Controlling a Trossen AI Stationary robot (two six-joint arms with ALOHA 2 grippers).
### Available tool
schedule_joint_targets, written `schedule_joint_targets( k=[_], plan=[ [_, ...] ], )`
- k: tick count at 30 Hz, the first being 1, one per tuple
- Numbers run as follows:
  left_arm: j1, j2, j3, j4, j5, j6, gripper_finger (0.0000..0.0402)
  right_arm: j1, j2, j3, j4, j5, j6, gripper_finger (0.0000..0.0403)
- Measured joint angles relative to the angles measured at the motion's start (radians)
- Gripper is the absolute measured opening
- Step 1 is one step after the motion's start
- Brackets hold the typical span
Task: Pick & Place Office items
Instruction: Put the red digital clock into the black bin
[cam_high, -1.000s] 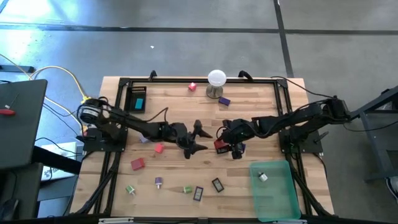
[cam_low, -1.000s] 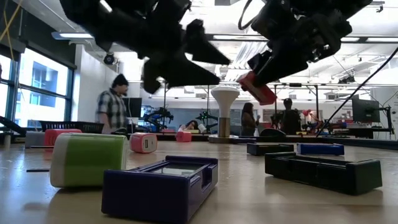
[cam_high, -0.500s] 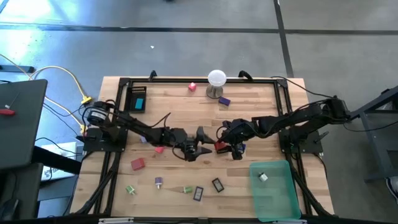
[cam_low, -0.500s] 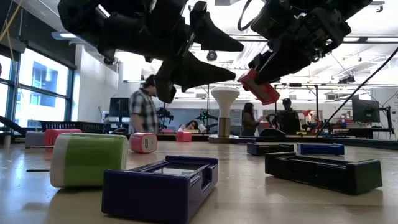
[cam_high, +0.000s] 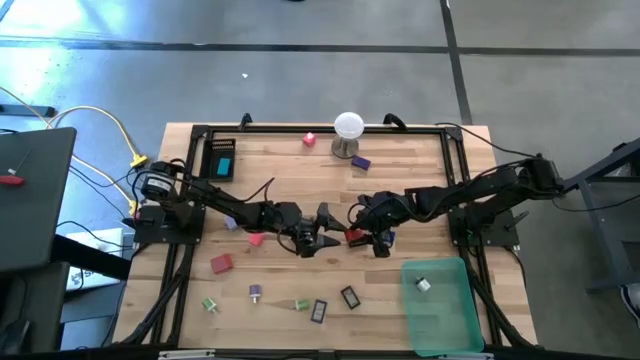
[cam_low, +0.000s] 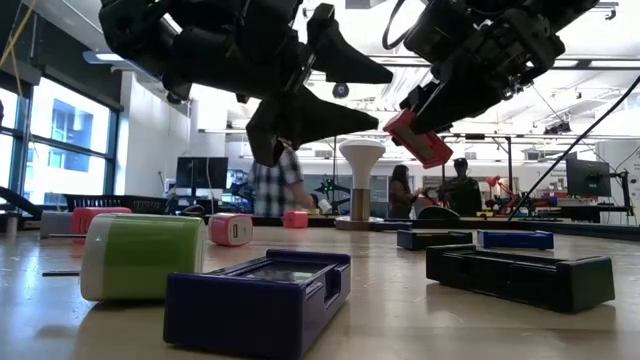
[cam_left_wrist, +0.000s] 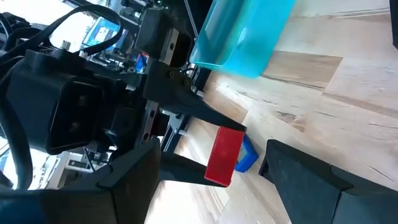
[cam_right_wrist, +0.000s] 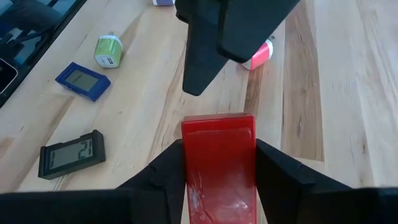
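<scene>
High view shows the right tool (cam_high: 362, 236) squeezing a red block (cam_high: 354, 236) up off the counter (cam_high: 420, 170), likely to carry it to the green tray (cam_high: 445, 312). Left tool (cam_high: 318, 232) hangs close beside it, fingers wide, holding nothing.
</scene>
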Motion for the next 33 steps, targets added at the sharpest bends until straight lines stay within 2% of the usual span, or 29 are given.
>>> schedule_joint_targets(
  k=[12, 21, 26, 29, 33],
  plan=[
    [0.001, 0.001, 0.023, -0.001, 0.024, -0.007, 0.0285, -0.001, 0.0, 0.0, 0.0, 0.0, 0.014, 0.0147],
    [0.005, 0.084, 0.055, 0.01, 0.033, 0.015, 0.0285, -0.001, -0.001, 0.0, 0.0, 0.004, 0.017, 0.0148],
    [0.005, 0.088, 0.061, 0.023, 0.029, 0.007, 0.0282, -0.001, -0.001, 0.0, -0.001, 0.004, 0.019, 0.0147],
    [0.005, 0.089, 0.067, 0.023, 0.023, 0.007, 0.0265, -0.001, -0.001, 0.0, 0.0, 0.0, 0.024, 0.0148],
    [0.005, 0.089, 0.067, 0.017, 0.023, 0.005, 0.022, -0.001, -0.001, 0.0, 0.0, -0.004, 0.027, 0.0147]
  ],
)
